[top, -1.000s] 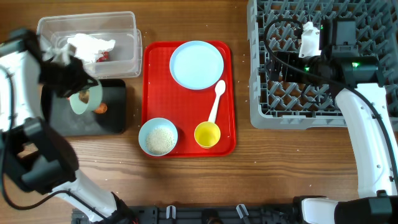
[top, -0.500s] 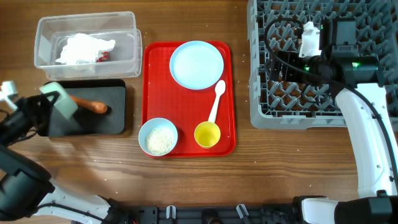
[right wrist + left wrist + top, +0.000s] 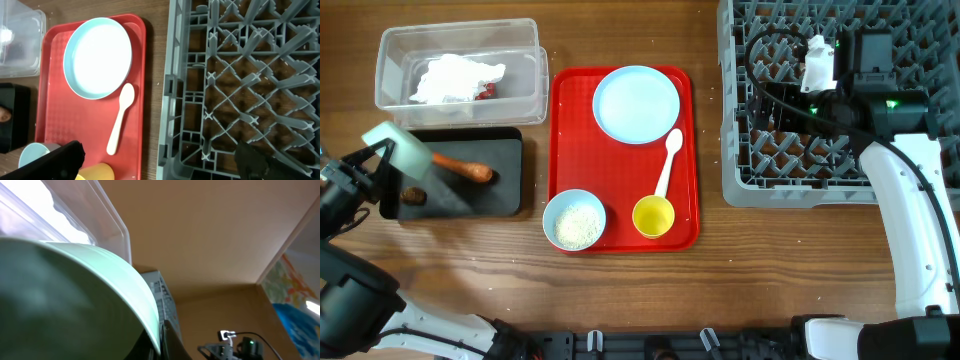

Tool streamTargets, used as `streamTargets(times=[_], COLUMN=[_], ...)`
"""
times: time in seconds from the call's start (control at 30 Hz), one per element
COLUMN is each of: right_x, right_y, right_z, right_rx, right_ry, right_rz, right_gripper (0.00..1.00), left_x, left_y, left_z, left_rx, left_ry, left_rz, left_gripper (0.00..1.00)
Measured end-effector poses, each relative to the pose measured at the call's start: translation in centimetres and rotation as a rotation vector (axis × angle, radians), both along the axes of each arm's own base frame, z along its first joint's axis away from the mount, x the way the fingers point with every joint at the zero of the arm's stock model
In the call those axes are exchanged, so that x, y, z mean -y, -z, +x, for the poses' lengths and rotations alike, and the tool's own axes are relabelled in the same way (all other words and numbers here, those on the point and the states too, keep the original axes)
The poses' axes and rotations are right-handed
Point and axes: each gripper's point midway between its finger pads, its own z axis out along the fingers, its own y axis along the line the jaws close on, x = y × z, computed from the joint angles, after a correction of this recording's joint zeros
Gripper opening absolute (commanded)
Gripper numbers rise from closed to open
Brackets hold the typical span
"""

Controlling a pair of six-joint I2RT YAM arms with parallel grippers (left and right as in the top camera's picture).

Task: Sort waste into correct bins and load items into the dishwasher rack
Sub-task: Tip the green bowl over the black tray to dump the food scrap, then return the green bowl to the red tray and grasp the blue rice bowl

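Note:
My left gripper (image 3: 377, 165) is shut on a small mint bowl (image 3: 398, 148), held tilted at the left end of the black tray (image 3: 505, 195). That bowl fills the lower left of the left wrist view (image 3: 75, 300). An orange carrot piece (image 3: 460, 167) and a small brown lump (image 3: 413, 196) lie in the black tray. The clear tub (image 3: 530, 60) holds the white napkin (image 3: 455, 78) and a red scrap (image 3: 485, 90). My right gripper (image 3: 800, 100) is open and empty above the grey rack (image 3: 800, 185), near its left edge (image 3: 240, 75).
The red serving tray (image 3: 570, 140) holds the pale blue plate (image 3: 636, 104), the white spoon (image 3: 667, 165), the yellow cup (image 3: 653, 216) and a second bowl with rice grains (image 3: 574, 221). The plate (image 3: 98, 57) and spoon (image 3: 120, 120) also show in the right wrist view.
My left gripper has carried the mint bowl leftward from over the black tray to its left end. The carrot and brown lump now show in the tray. The right arm has not moved.

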Motion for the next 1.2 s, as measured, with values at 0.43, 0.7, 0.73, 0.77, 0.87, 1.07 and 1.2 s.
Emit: streamTargets(times=[0.43,0.7,0.73,0.77,0.87,1.07,1.2], right_x=[0.0,0.0,0.0,0.0,0.0,0.0,0.0], right_y=[0.0,0.0,0.0,0.0,0.0,0.1,0.1], right_z=[0.1,0.0,0.0,0.0,-0.1,-0.2,-0.2], right_rx=[-0.001,-0.005,-0.004,-0.004,-0.008,-0.012,-0.012], right_ry=[0.012,0.013,0.012,0.012,0.012,0.012,0.012], right_rz=[0.008,0.008,0.007,0.007,0.008,0.007,0.007], right_gripper=[1.00,1.00,1.00,1.00,1.00,1.00,1.00], left_x=[23.4,32.8,33.3,33.8,34.5,34.0,34.0], left_y=[-5.0,3.0,3.8,4.8,7.6,12.2,12.7], left_z=[4.1,5.2,5.4,5.6,5.5,3.4,3.4], left_rx=[-0.028,-0.222,-0.228,-0.236,-0.287,-0.436,-0.449], left_ry=[0.537,0.551,0.543,0.544,0.570,0.676,0.679], left_rz=[0.652,1.279,1.326,1.365,1.442,1.515,1.520], left_gripper=[0.04,0.04,0.04,0.04,0.05,0.28,0.44])
